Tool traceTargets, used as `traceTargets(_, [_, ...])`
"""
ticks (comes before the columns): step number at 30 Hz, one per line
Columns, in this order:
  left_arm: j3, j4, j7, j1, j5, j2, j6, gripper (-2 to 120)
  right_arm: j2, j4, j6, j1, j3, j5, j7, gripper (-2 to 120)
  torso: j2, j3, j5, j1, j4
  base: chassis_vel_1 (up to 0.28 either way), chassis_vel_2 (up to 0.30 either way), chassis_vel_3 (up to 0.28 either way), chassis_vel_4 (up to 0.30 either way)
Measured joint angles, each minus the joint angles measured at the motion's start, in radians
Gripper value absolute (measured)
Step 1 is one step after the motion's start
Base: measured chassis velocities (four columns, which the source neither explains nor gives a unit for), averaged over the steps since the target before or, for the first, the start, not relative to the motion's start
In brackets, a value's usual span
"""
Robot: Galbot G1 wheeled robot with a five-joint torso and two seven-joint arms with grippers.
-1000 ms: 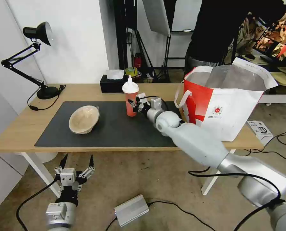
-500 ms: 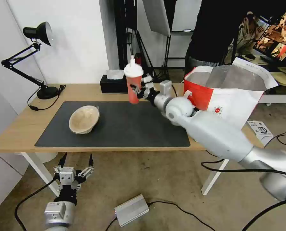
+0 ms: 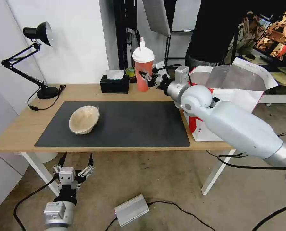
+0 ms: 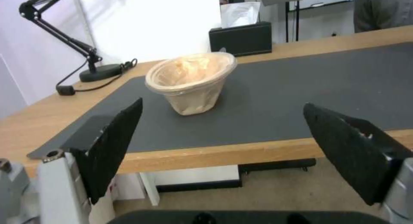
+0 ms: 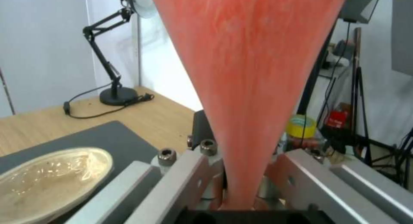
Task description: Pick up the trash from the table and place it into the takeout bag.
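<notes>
Holding the drink cup [image 3: 143, 73] upright at upper centre, your right gripper [image 3: 148, 77] is clamped on it; the takeout bag [image 3: 236, 80] gapes to its right.

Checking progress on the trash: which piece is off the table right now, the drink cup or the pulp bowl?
The red-orange drink cup with white domed lid: the right gripper holds it in the air. The beige pulp bowl sits on the dark mat.

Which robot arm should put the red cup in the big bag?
The right. Its end effector already grips the red cup in the air beside the takeout bag. The left end effector hangs open in front of the table.
</notes>
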Motion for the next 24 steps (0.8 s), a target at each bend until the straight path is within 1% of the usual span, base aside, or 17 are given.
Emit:
traceTargets(11, [0.001,-0.003,0.000,0.000,0.001,0.007,0.001,100,-0.043,0.022,-0.004,0.015,0.020,0.016,0.000,3,0.000,0.000,0.0000,0.000,0.0000,0.000,0.000,0.000,0.000])
traceTargets(15, [0.001,-0.003,0.001,0.001,0.001,0.009,0.001,100,-0.064,0.037,-0.021,0.027,0.029,0.022,0.001,3,0.000,0.000,0.0000,0.000,0.0000,0.000,0.000,0.000,0.000])
traceTargets(24, [0.001,-0.004,0.001,0.000,0.001,0.011,0.000,100,-0.132,0.044,-0.047,0.110,0.041,0.003,-0.025,3,0.000,0.000,0.0000,0.000,0.0000,0.000,0.000,0.000,0.000])
